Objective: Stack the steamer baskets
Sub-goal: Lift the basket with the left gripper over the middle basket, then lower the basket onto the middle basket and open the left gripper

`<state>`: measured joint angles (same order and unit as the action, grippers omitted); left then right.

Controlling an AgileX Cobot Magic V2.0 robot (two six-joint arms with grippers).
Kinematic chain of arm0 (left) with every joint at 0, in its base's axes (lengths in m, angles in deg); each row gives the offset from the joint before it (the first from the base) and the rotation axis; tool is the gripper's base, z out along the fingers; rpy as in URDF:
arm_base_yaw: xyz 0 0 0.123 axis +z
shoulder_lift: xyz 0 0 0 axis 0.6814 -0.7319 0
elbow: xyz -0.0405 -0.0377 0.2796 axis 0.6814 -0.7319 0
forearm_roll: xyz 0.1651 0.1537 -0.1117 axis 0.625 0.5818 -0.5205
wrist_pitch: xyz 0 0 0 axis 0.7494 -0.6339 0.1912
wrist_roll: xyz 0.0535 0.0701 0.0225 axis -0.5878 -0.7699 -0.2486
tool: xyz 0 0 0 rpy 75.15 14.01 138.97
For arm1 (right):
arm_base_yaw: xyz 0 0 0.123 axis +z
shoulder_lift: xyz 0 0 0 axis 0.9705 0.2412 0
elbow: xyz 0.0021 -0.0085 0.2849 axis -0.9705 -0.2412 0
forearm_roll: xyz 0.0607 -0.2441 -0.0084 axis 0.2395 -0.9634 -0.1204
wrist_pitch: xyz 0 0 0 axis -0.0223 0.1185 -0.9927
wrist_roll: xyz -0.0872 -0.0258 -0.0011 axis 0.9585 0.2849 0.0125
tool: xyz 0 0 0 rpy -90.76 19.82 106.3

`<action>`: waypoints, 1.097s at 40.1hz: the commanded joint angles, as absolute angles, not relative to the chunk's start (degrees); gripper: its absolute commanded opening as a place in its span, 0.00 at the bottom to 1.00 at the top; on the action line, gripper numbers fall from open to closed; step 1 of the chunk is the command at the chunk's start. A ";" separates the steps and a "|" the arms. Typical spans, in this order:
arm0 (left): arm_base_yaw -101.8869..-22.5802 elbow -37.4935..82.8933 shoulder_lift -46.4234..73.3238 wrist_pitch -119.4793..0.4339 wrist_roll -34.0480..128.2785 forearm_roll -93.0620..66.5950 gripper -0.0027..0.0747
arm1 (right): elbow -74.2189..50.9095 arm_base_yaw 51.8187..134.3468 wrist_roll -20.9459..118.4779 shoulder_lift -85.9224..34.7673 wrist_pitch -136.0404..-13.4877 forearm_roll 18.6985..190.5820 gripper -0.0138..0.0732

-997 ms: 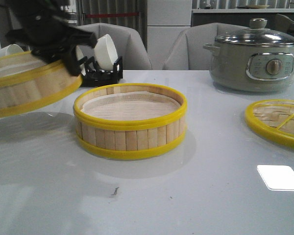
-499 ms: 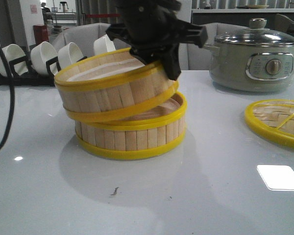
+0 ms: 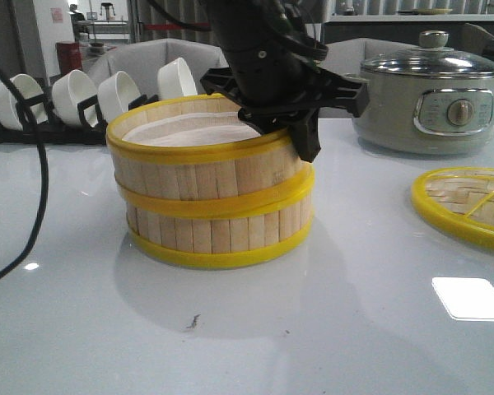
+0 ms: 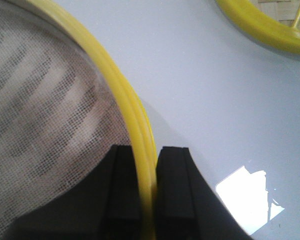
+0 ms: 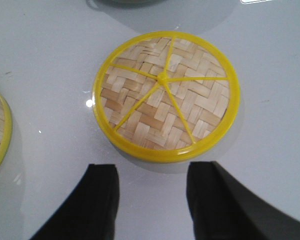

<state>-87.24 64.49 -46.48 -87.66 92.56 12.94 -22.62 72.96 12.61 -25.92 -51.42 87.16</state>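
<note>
Two steamer baskets make one pile near the grey-green pot [image 3: 428, 103]: the upper basket [image 3: 202, 160] sits on the lower basket [image 3: 218, 230], slightly askew, its left side overhanging; the left gripper [image 4: 149, 187] is clamped on the upper one's yellow rim, one finger inside, one outside. By my judgement the stacking is all but done; what remains is to let go, perhaps after squaring it up; the right gripper [image 5: 152, 192] hangs spread wide and empty over the woven lid [image 5: 165, 95], which lies beside the pot.
</note>
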 commanded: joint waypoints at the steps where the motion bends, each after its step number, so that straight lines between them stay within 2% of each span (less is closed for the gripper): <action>1: -87.76 66.69 -43.48 -81.41 92.23 12.39 0.15 | -20.61 72.71 12.78 -26.35 -54.70 86.96 0.64; 44: -87.76 66.69 -43.62 -79.16 92.23 12.27 0.15 | -20.61 72.71 12.78 -26.35 -53.43 86.96 0.64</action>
